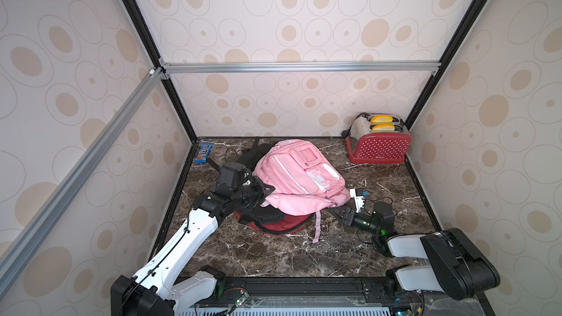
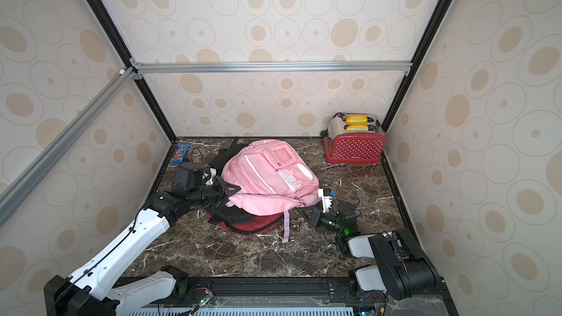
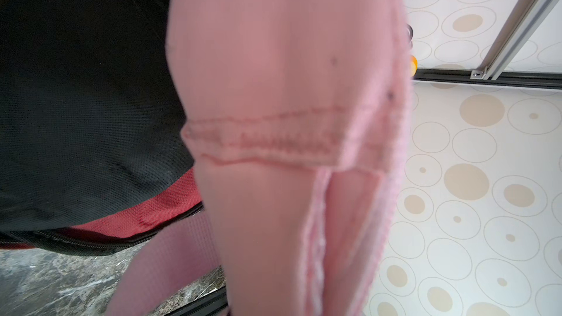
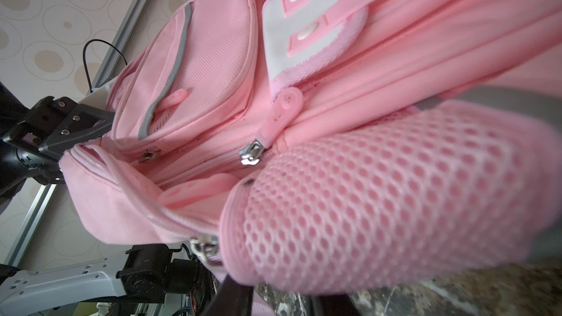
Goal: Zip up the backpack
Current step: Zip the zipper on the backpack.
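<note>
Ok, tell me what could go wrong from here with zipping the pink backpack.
1. The right gripper sits low beside the mesh side pocket. It may close on mesh rather than the silver zipper slider.
2. The pink backpack lies atop a red backpack, so a pull on the zipper may drag it. The left gripper pinches only a fabric edge, which could slip.
</note>
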Controlling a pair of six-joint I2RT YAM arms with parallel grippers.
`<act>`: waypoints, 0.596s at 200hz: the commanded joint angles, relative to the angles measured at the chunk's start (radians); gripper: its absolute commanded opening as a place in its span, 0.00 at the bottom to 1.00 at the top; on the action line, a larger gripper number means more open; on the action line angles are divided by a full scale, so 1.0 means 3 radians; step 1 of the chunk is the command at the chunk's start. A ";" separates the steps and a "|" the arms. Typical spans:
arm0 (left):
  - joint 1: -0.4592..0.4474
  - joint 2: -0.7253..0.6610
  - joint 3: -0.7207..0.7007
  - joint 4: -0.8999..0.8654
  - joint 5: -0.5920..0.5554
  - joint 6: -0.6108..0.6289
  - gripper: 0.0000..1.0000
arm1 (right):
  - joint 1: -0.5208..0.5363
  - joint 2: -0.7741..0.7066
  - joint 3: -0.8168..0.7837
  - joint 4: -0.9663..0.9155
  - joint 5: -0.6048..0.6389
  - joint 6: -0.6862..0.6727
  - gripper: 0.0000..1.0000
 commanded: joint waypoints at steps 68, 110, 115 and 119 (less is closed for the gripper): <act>0.0007 -0.0084 0.0264 0.0395 0.0054 -0.0044 0.00 | -0.0016 -0.0580 0.0049 -0.0387 -0.0062 -0.0086 0.30; 0.0004 -0.0086 0.0281 0.0400 0.0050 -0.0047 0.00 | -0.0014 -0.0847 0.0104 -0.0798 0.0009 -0.0226 0.28; 0.0006 -0.0078 0.0284 0.0398 0.0050 -0.0044 0.00 | -0.0015 -0.0830 0.0109 -0.0805 0.0005 -0.0239 0.29; 0.0007 -0.0081 0.0284 0.0396 0.0051 -0.0051 0.00 | -0.0014 -0.0814 0.0119 -0.0821 0.0009 -0.0246 0.29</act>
